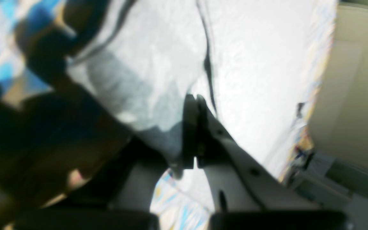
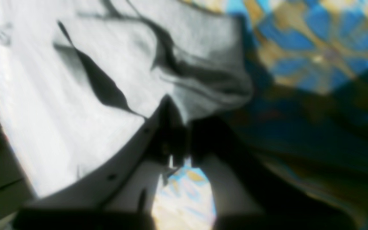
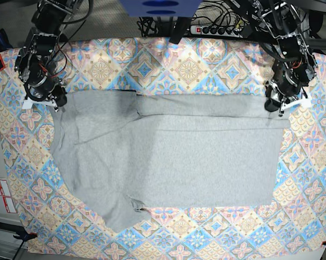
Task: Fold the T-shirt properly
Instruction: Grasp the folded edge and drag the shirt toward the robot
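The right claw (image 2: 187, 137) is pinched tight on a fold of the T-shirt (image 3: 179, 157), over at the far left corner of the cloth from where the base view looks, and the left claw (image 1: 188, 134) is nipping the shirt at the other end of that same edge, on the right. Both have black, angular fingers, and both sit on black arms that come in from the base view's top edge.

Between them the shirt lies spread wide across the bench, light grey, soft and matte, its upper edge doubled into a long, narrow band with a darker crease beneath. Toward the left the band widens into a loose triangular flap. At the bottom left a piece of cloth hangs out past the main body, bunched into a dark little pucker where they join; the right part ends in a fairly straight edge.

Under it all is a patterned tablecloth (image 3: 22, 151), diamond tiles in pale blue, peach and cream, with flowery and starry motifs. A red-and-white striped piece (image 3: 1, 195) shows at the left edge. Beyond the cloth, the left wrist view catches a plain grey-beige surface (image 1: 353, 86), badly blurred.
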You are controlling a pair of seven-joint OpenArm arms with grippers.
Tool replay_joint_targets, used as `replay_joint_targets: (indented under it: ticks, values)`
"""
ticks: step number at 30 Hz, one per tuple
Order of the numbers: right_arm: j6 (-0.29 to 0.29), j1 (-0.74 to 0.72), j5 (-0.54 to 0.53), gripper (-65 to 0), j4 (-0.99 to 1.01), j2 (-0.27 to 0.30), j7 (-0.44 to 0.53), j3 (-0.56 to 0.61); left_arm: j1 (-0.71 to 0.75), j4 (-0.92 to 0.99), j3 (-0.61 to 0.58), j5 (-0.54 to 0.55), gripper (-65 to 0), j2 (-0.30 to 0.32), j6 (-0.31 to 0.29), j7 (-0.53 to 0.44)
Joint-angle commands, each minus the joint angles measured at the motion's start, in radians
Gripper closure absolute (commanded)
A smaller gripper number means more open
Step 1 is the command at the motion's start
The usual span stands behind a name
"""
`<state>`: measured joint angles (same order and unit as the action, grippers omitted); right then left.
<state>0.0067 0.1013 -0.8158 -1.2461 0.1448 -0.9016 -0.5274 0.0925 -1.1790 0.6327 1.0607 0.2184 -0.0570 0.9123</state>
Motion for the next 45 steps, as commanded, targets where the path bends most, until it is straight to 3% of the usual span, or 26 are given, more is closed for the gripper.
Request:
replay_joint_targets:
  ticks: [1, 6, 13, 25, 27, 29, 33, 36, 38, 45]
  values:
    - [-0.003, 0.015, 0.003, 0.0, -0.034, 0.017, 0.006, -0.010, 0.008, -0.031, 0.005, 0.017, 0.0, 0.017, -0.010, -0.002]
    - [-0.003, 0.114, -0.001, 0.0, -0.125, 0.017, -0.001, -0.067, 0.118, -0.123, 0.005, 0.017, 0.0, 0.014, -0.010, 0.001]
    - [-0.003, 0.249, -0.098, -0.2, -0.151, 0.019, -0.001, -0.073, 0.261, -0.229, 0.006, 0.017, 0.0, 0.013, -0.011, -0.002]
    - [-0.003, 0.277, -0.098, -0.6, -0.151, 0.019, 0.000, -0.072, 0.301, -0.233, 0.006, 0.017, 0.0, -0.015, -0.011, 0.003]
    - [-0.003, 0.278, -0.098, -3.7, -0.151, 0.019, 0.002, -0.073, 0.301, -0.233, 0.006, 0.017, -0.2, -0.015, -0.010, 0.003]
    - [-0.004, 0.280, -0.098, -10.1, -0.151, 0.019, 0.000, -0.078, 0.301, -0.233, 0.006, 0.017, -5.7, -0.015, -0.010, 0.003]
    - [-0.007, 0.282, -0.098, -21.8, -0.148, 0.016, -0.001, -0.135, 0.321, -0.233, 0.008, 0.019, -23.4, -0.014, -0.008, 0.003]
    - [-0.007, 0.282, -0.098, -23.2, -0.146, 0.017, -0.001, -0.145, 0.327, -0.233, 0.008, 0.019, -36.5, -0.014, -0.008, 0.003]
    - [-0.007, 0.282, -0.098, -22.1, -0.143, 0.017, -0.001, -0.164, 0.344, -0.235, 0.009, 0.025, -41.7, -0.014, -0.008, 0.003]
    - [-0.007, 0.288, -0.098, -21.5, -0.142, 0.016, -0.001, -0.228, 0.373, -0.235, 0.115, 0.068, -43.3, -0.012, -0.008, 0.003]
